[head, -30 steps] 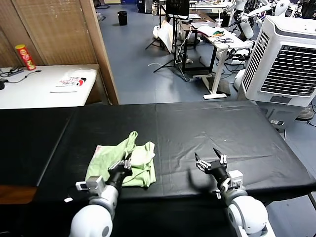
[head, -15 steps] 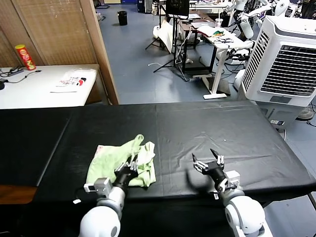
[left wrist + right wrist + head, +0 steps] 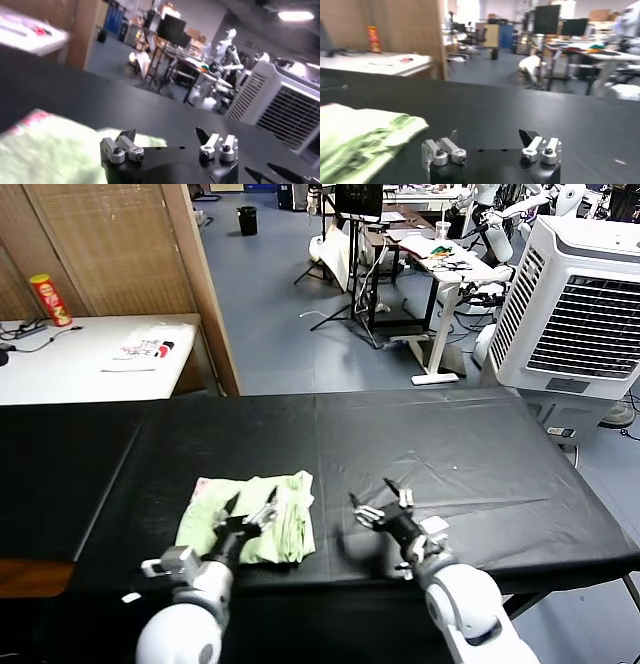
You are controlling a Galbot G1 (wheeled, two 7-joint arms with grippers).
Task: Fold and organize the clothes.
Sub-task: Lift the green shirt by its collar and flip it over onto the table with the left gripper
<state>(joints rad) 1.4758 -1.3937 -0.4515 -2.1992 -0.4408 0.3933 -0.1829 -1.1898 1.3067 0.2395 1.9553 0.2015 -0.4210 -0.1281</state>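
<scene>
Table (image 3: 480, 444): black cloth, matte, faintly creased. Shirt (image 3: 275, 514): pale green, soft, lies bunched in a rough rectangle near table's front edge, pink print at one corner. Left gripper (image 3: 247, 512) over shirt, released, holding nothing. Right gripper (image 3: 383, 504) beside shirt, spread, empty. Judgement: square loose edges, press layers flat.

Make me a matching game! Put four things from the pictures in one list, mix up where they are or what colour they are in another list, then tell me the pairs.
Things:
1. T-shirt
2. Left hand
3. Right hand
4. Chips can

Clues:
A. red and yellow, on the white table
B. open, over bare black cloth
C. pale green, crumpled on the black table
D. open, above the shirt

Pairs: 1-C, 2-D, 3-B, 4-A
</scene>
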